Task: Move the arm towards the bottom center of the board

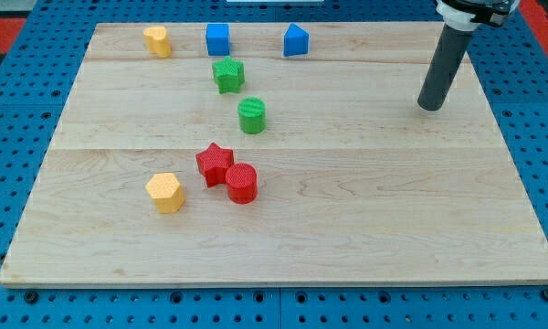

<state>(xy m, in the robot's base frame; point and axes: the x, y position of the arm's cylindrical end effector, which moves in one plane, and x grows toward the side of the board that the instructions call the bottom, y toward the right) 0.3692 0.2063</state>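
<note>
My tip [429, 106] rests on the wooden board [347, 228] near the view's upper right, far from all blocks. A red star [215, 164] touches a red cylinder [242, 183] near the middle left. A yellow hexagon block [164, 193] lies to their left. A green cylinder [251, 116] sits above them, and a green star-like block [227, 75] above that. Along the top edge stand a yellow block [158, 41], a blue cube [217, 39] and a blue triangular block [296, 41].
The board lies on a blue perforated table [256, 311]. The arm's white and dark mount [470, 9] shows at the view's top right, and red strips lie at both top corners.
</note>
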